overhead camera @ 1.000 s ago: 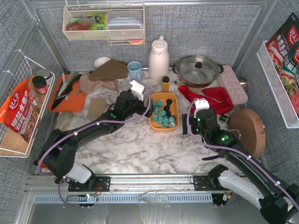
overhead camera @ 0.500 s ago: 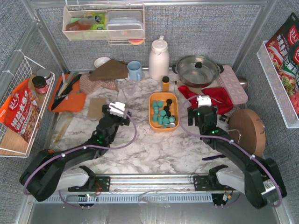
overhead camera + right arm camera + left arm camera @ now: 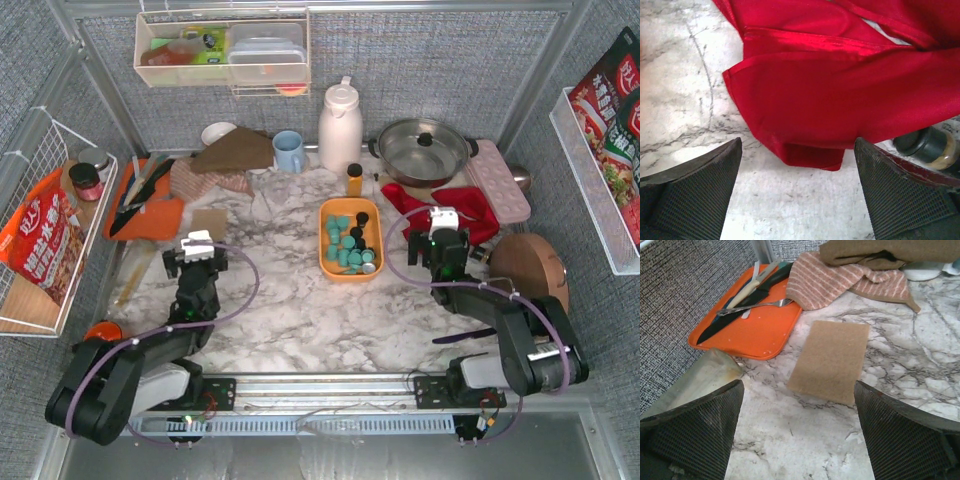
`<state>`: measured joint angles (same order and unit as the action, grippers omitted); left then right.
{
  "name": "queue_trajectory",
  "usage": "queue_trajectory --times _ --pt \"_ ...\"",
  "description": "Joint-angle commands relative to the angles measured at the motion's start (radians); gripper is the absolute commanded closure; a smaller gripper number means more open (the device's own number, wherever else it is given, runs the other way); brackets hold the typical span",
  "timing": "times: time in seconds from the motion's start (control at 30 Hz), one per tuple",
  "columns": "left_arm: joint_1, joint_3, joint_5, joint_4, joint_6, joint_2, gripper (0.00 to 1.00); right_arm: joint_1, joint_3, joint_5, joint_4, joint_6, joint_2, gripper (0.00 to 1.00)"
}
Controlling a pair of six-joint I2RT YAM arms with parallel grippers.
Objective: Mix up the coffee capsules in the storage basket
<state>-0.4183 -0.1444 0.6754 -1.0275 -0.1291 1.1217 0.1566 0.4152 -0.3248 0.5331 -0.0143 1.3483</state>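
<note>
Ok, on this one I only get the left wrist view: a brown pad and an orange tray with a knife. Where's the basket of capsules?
Observer: The storage basket sits mid-table, off to the right of the left end effector, which is nowhere near it.
Operator: Capsules inside?
Observer: Yes, the coffee capsules lie in it, mostly teal, a few black.
Operator: And the right arm?
Observer: The right end effector is open and empty, at the edge of a red cloth.
</note>
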Motion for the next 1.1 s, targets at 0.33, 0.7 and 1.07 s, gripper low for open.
queue_trajectory --times 0.33,0.7,1.07 --pt "0.186 0.024 -0.147 -0.292 0.12 0.212 0.0 -0.078 -0.164 0.169 0.561 0.031 0.168 0.01" --pt "0.35 0.102 -0.406 -0.764 0.089 0.515 0.0 -0.147 -0.113 0.272 0.451 -0.015 0.162 0.01" --pt "0.424 -0.066 -0.251 -0.387 0.243 0.458 0.01 -0.175 -0.087 0.42 0.408 0.01 0.164 0.01"
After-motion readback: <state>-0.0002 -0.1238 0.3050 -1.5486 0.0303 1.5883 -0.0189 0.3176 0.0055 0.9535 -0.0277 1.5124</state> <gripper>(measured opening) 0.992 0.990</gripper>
